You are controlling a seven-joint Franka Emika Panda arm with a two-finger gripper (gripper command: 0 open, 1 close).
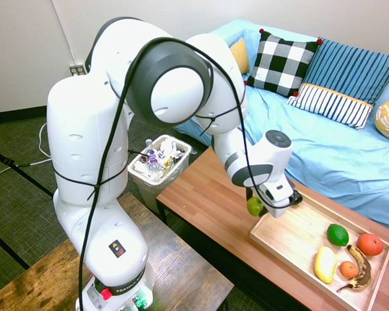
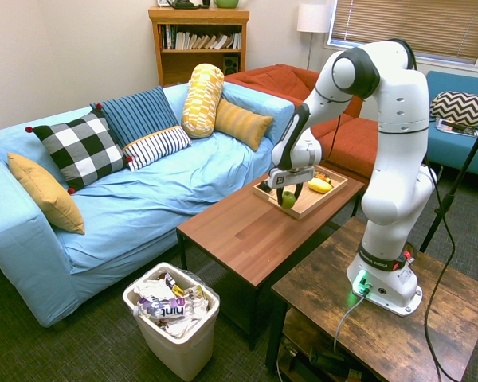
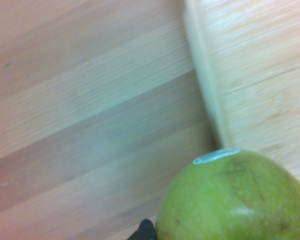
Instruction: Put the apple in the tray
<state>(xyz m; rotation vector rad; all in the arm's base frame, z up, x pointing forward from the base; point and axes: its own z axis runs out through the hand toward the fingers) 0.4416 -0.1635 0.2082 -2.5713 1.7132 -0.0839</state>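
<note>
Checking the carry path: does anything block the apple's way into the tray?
Nothing visible does. The hand holds the apple in the air at the tray's near end; that end's floor is bare but for a dark avocado in the back corner, and the rest of the fruit lies at the far end.

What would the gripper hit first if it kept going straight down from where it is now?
Probably the coffee table beside the tray's near rim. The gripper points down, holding the apple; depth is unclear, so possibly the rim itself.

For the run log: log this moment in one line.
claw: shut on apple | apple: off table, beside tray rim | next: carry over tray
</note>
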